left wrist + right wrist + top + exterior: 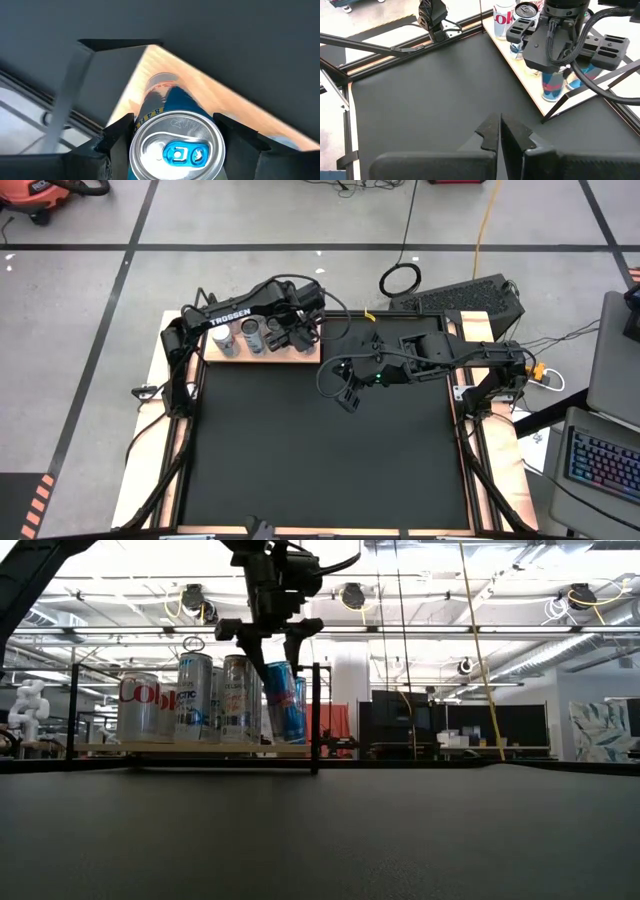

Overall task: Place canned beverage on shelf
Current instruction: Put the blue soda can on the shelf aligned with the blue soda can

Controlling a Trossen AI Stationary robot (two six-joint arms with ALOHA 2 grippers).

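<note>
The shelf, a light-wood board with thin black corner rods, stands at the mat's far left. Several cans stand upright on it: Coke cans and slim ones. My left gripper comes down over the shelf's right end, shut on a blue slim can, whose silver top shows in the left wrist view. My right gripper hangs shut and empty over the mat to the right of the shelf; it also shows in the right wrist view. My left gripper pinches the blue can just under its top rim, one finger on each side. The fingers come from above, pointing down. The can is tilted. Its bottom is at the shelf board; whether it rests there, I cannot tell.
Most of the standing cans are close on the left of the held can. A corner rod stands just right of it. The black mat lies open toward the near edge. A black keyboard-like unit lies beyond the mat's far right.
</note>
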